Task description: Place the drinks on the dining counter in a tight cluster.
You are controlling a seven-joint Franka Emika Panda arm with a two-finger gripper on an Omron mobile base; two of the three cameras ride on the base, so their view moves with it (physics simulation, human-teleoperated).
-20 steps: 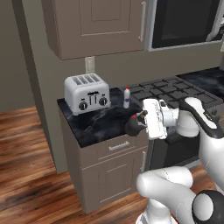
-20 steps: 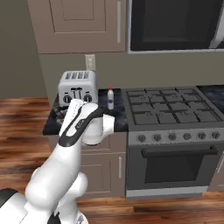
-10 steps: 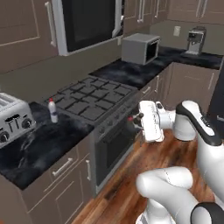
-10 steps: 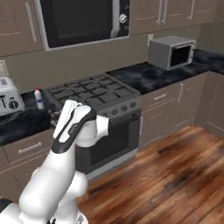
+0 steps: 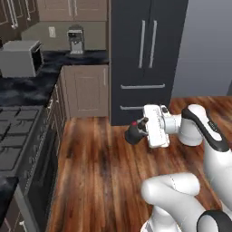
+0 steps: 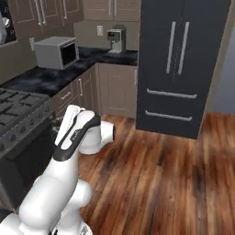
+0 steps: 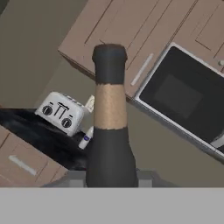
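- The gripper (image 5: 136, 130) is clamped on the dark grey bottle (image 5: 133, 134), held in the air over the wood floor (image 5: 104, 176), in front of the dark refrigerator (image 5: 145, 59).
- In the hand view the dark grey bottle (image 7: 109, 127) stands between the finger tips, showing a tan band around its narrow neck and a dark cap.
- Behind it in that view, a silver toaster (image 7: 61, 112) sits on a black marble bench (image 7: 39, 138), with the slim white bottle (image 7: 86, 138) just beside it.
- A grey microwave (image 6: 56, 52) and a coffee machine (image 6: 116, 39) stand on the black corner bench (image 6: 50, 75).
- The stove (image 5: 16, 149) lies at the left of the left base view.
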